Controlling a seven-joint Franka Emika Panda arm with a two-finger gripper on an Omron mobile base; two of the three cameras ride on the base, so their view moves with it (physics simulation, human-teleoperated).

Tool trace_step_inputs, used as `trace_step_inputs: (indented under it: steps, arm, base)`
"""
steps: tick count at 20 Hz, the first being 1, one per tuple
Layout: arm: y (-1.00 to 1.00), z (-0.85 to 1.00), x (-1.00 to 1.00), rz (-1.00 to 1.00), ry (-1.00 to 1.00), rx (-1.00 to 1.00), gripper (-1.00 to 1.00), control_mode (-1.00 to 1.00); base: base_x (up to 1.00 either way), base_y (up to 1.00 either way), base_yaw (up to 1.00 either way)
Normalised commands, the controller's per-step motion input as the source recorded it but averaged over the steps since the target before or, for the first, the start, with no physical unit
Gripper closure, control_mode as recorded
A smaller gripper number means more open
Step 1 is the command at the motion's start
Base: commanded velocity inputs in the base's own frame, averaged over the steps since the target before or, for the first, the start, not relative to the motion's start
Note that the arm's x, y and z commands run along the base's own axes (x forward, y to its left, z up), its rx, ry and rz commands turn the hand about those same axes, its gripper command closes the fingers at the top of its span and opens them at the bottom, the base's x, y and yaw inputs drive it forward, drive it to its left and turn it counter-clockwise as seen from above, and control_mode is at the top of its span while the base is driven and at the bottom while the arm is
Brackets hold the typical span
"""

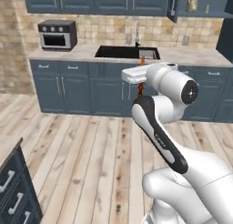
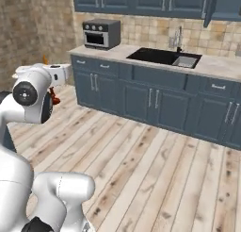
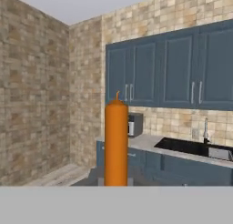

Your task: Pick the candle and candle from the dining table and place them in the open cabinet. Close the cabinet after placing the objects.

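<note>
The slender red-orange candle [image 3: 116, 143] stands upright in my gripper [image 1: 140, 83], which is shut on it around its middle. Its wick tip [image 1: 142, 60] rises above the white hand and its flared foot [image 2: 55, 100] hangs below. I hold it in mid-air over the wooden floor, well short of the sink counter. The open cabinet [image 1: 205, 13] is high at the upper right, its door [image 1: 173, 4] swung out. On its shelf a small pale stub [image 1: 207, 9] stands, too small to identify. A corner of the dining table [image 1: 9, 145] shows at the lower left.
A brown paper bag [image 1: 191, 3] sits inside the open cabinet. Below runs a counter with a black sink [image 1: 127, 51], a tap [image 1: 137, 36] and a toaster oven [image 1: 57, 35]. A brick wall [image 3: 32, 95] closes the left side. Blue drawers [image 1: 16, 196] sit under the table.
</note>
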Motion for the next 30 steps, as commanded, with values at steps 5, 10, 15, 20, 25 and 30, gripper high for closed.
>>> trace_step_inputs:
  steps: [5, 10, 15, 20, 25, 30]
  arm:
    - [0.0, 0.0, 0.0, 0.0, 0.0, 0.0, 1.0, 1.0]
    - [0.0, 0.0, 0.0, 0.0, 0.0, 0.0, 1.0, 1.0]
    - [0.0, 0.0, 0.0, 0.0, 0.0, 0.0, 1.0, 1.0]
    - [0.0, 0.0, 0.0, 0.0, 0.0, 0.0, 1.0, 1.0]
    - [0.0, 0.0, 0.0, 0.0, 0.0, 0.0, 1.0, 1.0]
    - [0.0, 0.0, 0.0, 0.0, 0.0, 0.0, 1.0, 1.0]
  base:
    - [-0.04, -0.14, -0.71]
    - [0.04, -0.03, -0.08]
    - [0.25, -0.63, 0.01]
    - [0.5, -0.93, 0.0]
    - [0.62, -0.83, 0.0]
    - [0.9, -0.41, 0.0]
